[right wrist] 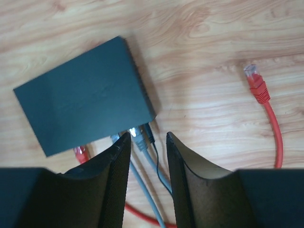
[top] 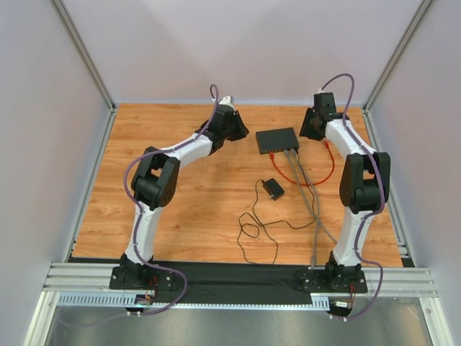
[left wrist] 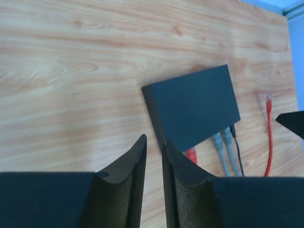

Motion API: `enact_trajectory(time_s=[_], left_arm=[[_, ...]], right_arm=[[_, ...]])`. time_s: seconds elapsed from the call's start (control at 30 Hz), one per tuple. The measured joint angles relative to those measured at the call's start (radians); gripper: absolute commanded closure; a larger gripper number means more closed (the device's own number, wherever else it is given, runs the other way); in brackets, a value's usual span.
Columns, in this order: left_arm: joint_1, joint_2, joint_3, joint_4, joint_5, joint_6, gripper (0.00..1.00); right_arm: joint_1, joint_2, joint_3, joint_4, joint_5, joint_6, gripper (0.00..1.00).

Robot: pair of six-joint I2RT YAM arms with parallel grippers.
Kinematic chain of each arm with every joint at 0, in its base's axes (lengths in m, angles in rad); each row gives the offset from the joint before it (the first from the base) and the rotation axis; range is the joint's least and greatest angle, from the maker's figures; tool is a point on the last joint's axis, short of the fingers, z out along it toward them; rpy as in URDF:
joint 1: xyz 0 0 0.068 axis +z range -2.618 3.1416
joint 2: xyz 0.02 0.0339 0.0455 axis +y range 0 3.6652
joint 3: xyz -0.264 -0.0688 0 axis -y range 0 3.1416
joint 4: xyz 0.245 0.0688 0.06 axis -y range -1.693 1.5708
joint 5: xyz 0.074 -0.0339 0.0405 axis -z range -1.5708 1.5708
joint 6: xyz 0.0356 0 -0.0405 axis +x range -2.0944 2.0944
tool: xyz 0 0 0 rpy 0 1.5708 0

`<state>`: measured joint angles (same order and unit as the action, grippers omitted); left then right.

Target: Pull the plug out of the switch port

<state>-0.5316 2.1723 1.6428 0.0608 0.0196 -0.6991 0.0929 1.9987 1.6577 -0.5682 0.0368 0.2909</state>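
The flat black switch [top: 277, 139] lies at the back of the wooden table. Its near side holds a red plug [left wrist: 191, 154], two grey plugs [right wrist: 139, 137] and a thin black power plug [right wrist: 149, 133]. My right gripper [right wrist: 147, 135] is open a little, above the grey and black plugs at the switch's right corner, touching nothing. It shows in the top view [top: 313, 124] just right of the switch. My left gripper [left wrist: 154, 138] is shut to a narrow slit and empty, hovering left of the switch [left wrist: 194, 107], and also shows in the top view [top: 235, 127].
A red cable [top: 328, 169] loops right of the switch, its loose end [right wrist: 256, 85] lying on the wood. Two grey cables [top: 313, 216] run toward the near edge. A small black adapter [top: 273, 189] with a thin coiled cord [top: 252, 231] lies mid-table.
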Motion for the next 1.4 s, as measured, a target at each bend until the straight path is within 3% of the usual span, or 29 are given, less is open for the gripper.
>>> enact_trajectory(time_s=[0.27,0.5,0.87,1.13,1.23,1.4], left_arm=[[-0.018,0.239,0.309,-0.195,-0.001,-0.076,0.83],[-0.019,0.317,0.369,-0.275,0.016,-0.121,0.83],[-0.013,0.452,0.557,-0.251,0.142,-0.14,0.83],[0.006,0.504,0.629,-0.247,0.202,-0.128,0.78],[0.005,0.48,0.582,-0.224,0.201,-0.124,0.74],[0.003,0.323,0.326,-0.169,0.18,-0.111,0.66]], right_arm=[[-0.052,0.073,-0.005,0.11,-0.007,0.106,0.75],[-0.069,0.183,0.035,0.132,-0.07,0.143,0.93],[-0.09,0.241,0.033,0.149,-0.143,0.169,0.92],[-0.111,0.12,-0.196,0.272,-0.229,0.219,0.9],[-0.103,0.1,-0.21,0.245,-0.2,0.214,0.86],[-0.084,0.089,-0.18,0.187,-0.098,0.191,0.74]])
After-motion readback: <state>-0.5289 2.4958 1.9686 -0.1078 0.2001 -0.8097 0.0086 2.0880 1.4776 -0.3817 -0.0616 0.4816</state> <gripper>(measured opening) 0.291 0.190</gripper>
